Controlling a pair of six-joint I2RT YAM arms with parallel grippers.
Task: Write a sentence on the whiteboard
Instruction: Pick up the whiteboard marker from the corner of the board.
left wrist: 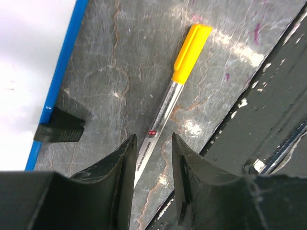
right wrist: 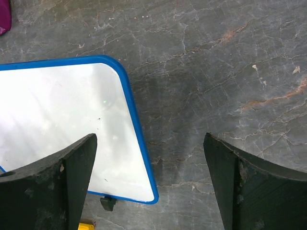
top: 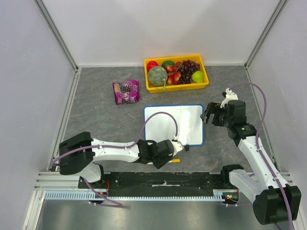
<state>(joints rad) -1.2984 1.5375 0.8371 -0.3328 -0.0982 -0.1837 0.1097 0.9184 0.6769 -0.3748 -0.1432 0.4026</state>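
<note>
Left gripper (left wrist: 151, 143) sits low over the desk (left wrist: 120, 57), roughly a third open, fingers straddling the clear barrel of the marker (left wrist: 168, 103) (yellow cap (left wrist: 192, 50) on, pointing away from it). Slim gaps show either side, so I'd call it not clamped yet. Marker lies flat just off the edge of the whiteboard (top: 189, 120), which is directly ahead of this gripper; short reach for writing, likely why. Board looks blank, no sentence visible. Right gripper (right wrist: 149, 139) is wide open and holds nothing, with the board's corner below and to its left. It's probably staged to pull the cap or steady the board.
</note>
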